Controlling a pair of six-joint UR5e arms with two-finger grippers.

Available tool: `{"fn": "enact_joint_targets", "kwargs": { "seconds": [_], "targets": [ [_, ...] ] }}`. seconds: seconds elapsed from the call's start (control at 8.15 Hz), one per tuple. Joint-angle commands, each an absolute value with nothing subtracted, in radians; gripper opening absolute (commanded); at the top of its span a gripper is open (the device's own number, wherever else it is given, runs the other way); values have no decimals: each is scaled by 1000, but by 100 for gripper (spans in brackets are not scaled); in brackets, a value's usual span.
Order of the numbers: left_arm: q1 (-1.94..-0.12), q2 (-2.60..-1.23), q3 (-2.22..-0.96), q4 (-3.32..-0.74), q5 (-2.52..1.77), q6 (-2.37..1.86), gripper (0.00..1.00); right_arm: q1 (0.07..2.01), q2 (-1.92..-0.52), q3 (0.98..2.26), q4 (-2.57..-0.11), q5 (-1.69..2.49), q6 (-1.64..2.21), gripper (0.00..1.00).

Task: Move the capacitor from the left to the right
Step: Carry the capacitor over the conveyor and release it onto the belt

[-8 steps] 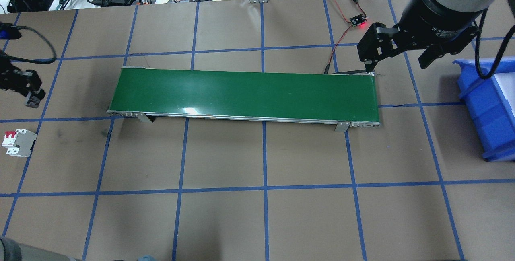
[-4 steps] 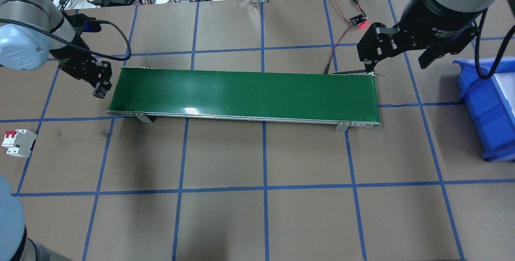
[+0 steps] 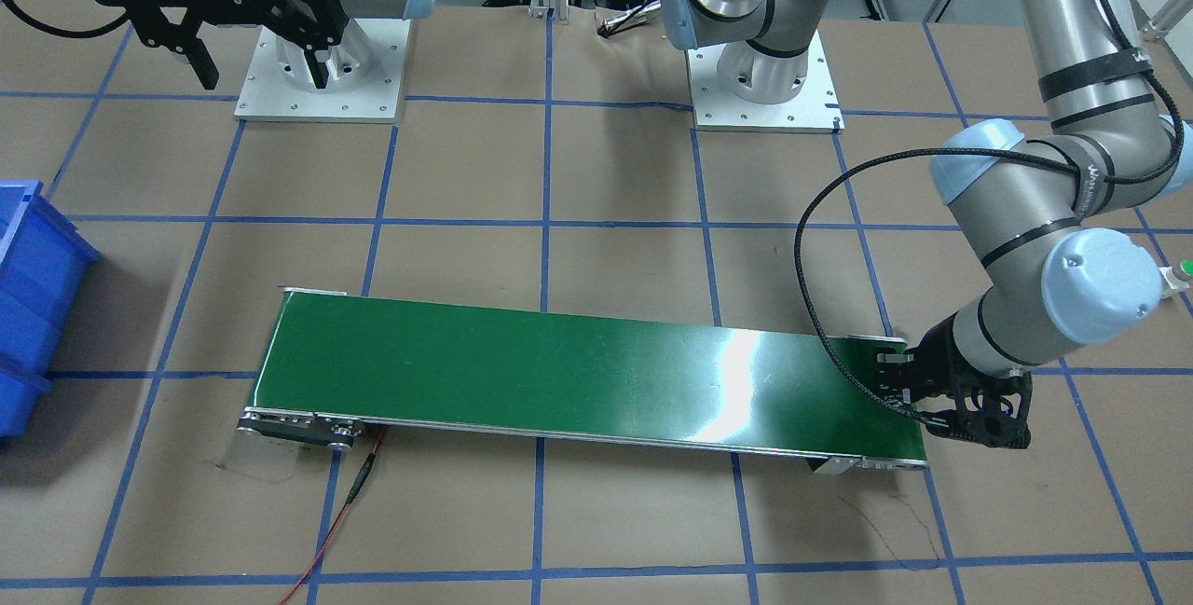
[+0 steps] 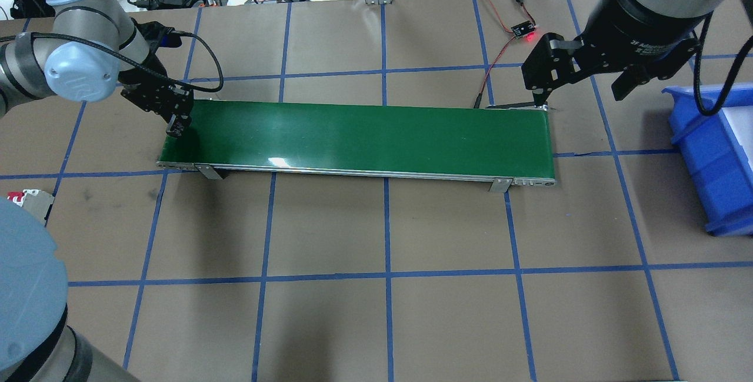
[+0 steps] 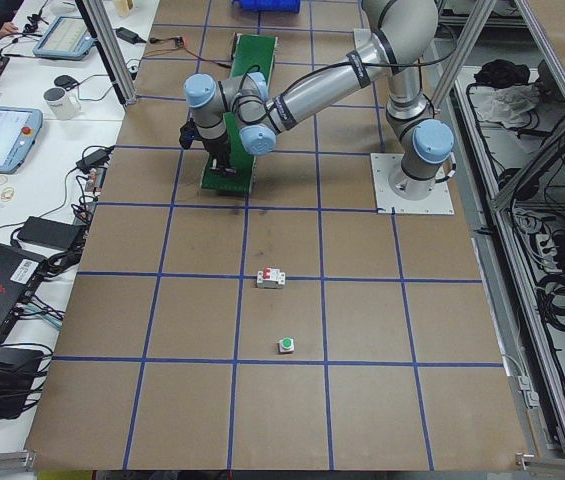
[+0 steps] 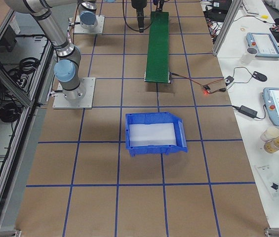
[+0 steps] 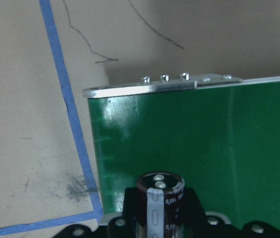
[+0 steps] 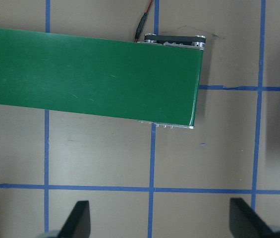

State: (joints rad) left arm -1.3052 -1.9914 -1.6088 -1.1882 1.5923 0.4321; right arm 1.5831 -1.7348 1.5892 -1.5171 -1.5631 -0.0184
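Note:
The capacitor (image 7: 158,198), a stubby black cylinder with a silvery stripe, stands upright between the fingers of my left gripper (image 4: 176,126). The gripper is shut on it and holds it over the left end of the green conveyor belt (image 4: 365,135). The left wrist view shows the belt's end edge (image 7: 204,134) just to the left of the capacitor. In the front-facing view the left gripper (image 3: 979,411) sits at the belt's right end. My right gripper (image 4: 582,85) is open and empty, high above the belt's right end. Its two fingertips (image 8: 78,218) frame the bottom of the right wrist view.
A blue bin (image 4: 712,152) stands on the table to the right of the belt. A white breaker with red switches (image 5: 272,278) and a white-and-green push button (image 5: 285,346) lie on the left part of the table. A small board with a red light (image 4: 523,30) is wired to the belt's far right corner.
My left arm has swung right from left of the belt to the belt's left end, carrying the capacitor. The right arm has not moved.

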Motion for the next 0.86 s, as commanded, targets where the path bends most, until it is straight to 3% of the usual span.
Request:
{"fn": "enact_joint_targets", "kwargs": {
  "seconds": [0.0, 0.37, 0.74],
  "targets": [
    [-1348, -1997, -1586, -1195, 1594, 359, 0, 1583, -1735, 1589, -1517, -1563, -18, 100],
    [-1348, -1996, -1595, -1180, 1589, 354, 0, 1583, -1733, 1589, -1517, -1563, -18, 100],
    [-1348, -2008, -1597, -1178, 1591, 353, 14, 1572, -1732, 1589, -1532, -1560, -20, 100]
  ]
}}
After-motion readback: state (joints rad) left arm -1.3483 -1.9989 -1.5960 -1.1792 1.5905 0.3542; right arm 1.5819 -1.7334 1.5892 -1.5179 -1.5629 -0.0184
